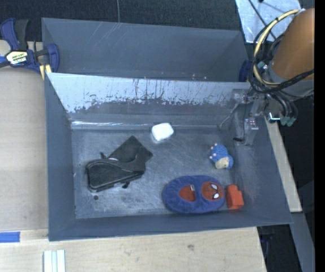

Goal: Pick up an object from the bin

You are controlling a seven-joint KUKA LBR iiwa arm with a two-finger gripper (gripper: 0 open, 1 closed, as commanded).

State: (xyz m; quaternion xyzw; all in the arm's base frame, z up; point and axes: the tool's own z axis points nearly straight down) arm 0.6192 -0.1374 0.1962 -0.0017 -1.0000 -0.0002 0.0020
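The tool (245, 130) is being held inside the grey metal bin (151, 55); whether it is released or clenched cannot be told. A small blue-and-cream plush toy (221, 156) is lying just beside it, lower left. Centring above the toy before lowering is being advised.

Dim, diffuse lighting from above. The sloped back wall of the bin (151, 89) shows a pale sheen. Its floor is darker, with a soft shadow edging the black fabric item (117, 166).
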